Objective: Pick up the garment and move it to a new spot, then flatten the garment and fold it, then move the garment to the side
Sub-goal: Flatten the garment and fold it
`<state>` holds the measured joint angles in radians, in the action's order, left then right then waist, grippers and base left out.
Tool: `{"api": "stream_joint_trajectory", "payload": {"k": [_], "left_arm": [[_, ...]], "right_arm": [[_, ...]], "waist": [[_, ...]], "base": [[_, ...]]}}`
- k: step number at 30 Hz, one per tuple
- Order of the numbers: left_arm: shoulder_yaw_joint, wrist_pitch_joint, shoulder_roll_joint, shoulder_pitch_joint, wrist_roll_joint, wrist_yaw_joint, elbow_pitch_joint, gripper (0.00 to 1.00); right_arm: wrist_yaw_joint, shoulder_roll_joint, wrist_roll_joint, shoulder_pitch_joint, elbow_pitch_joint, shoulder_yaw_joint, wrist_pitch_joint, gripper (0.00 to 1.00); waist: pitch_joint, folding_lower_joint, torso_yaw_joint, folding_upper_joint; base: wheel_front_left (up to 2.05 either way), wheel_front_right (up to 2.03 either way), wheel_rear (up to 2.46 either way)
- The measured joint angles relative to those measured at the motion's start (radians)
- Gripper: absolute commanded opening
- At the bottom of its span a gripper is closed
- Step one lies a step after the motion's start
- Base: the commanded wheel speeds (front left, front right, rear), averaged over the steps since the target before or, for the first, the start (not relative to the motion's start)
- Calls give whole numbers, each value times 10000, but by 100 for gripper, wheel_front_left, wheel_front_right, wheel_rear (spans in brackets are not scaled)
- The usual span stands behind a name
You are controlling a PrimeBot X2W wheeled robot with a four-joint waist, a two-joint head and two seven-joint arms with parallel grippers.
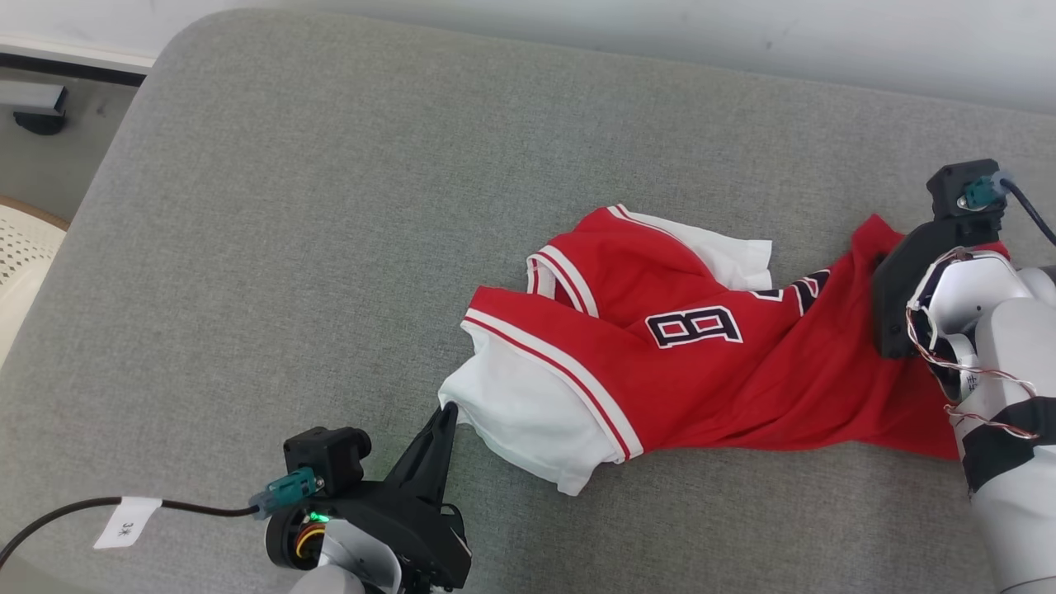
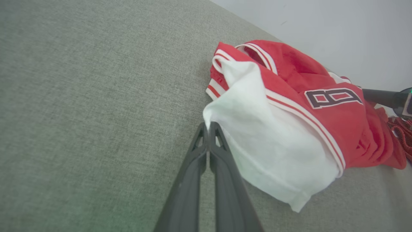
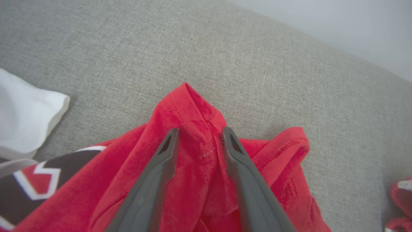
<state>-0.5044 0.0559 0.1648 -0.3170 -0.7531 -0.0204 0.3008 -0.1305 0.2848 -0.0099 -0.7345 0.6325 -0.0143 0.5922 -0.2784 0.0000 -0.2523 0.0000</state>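
Grey upholstered surface. Left claw clamped tight on the corner of the white sleeve. Red jersey lies crumpled, right of centre. Right claw at its far red edge, fingers apart astride a raised fold.

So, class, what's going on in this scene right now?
A two-armed robot is working on a red jersey lying crumpled on a grey cushion. Its left gripper is shut on the edge of the white sleeve; its right gripper has its fingers apart either side of a red fold at the other end.
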Motion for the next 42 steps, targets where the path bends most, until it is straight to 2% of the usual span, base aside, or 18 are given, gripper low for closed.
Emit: {"api": "stream_joint_trajectory", "payload": {"k": [5,6,8,9,13,15,20,26,31,36,42], "left_arm": [[-15,42,-25,-20,-38,13,42,0],[-15,52,-27,-21,-40,17,48,0],[-6,56,-25,-30,-52,17,63,0],[-6,59,-25,-40,-59,19,77,0],[-10,86,-25,-107,-77,23,115,0],[-17,86,-25,-109,-140,23,134,0],[0,180,-8,-121,-153,23,132,0],[343,654,77,-120,-209,-61,-309,0],[871,1026,180,-38,-596,-59,-1559,0],[915,531,366,517,-986,-257,-2757,0],[826,-228,915,2053,-1212,-928,-4094,0]], "right_arm": [[0,90,56,-39,242,314,-2,53],[0,138,31,-40,244,370,-52,55],[0,174,-31,-42,245,458,-127,66],[0,165,-12,-42,257,506,-134,64],[0,165,36,-31,313,677,-176,33],[0,174,102,-22,314,755,-207,0],[0,219,249,7,81,763,-585,0],[0,215,662,342,-744,295,-1047,0],[0,100,1014,1290,-2401,-656,-1183,0],[0,-332,1490,2796,-4115,-1678,-362,0],[0,-1156,1776,5285,-6449,-2464,802,0]], "waist": [[-52,0,-53,0],[-62,0,-49,0],[-72,0,-26,0],[-70,0,-10,0],[-35,0,76,0],[-3,0,118,0],[115,0,180,0],[344,0,189,0],[720,0,307,0],[1102,-1,470,0],[1371,-1,833,0]], "base": [[0,0,0],[0,0,0],[0,0,0],[0,0,0],[0,0,0],[0,0,0],[0,0,0],[0,0,0],[0,0,0],[0,0,0],[0,0,0]]}}
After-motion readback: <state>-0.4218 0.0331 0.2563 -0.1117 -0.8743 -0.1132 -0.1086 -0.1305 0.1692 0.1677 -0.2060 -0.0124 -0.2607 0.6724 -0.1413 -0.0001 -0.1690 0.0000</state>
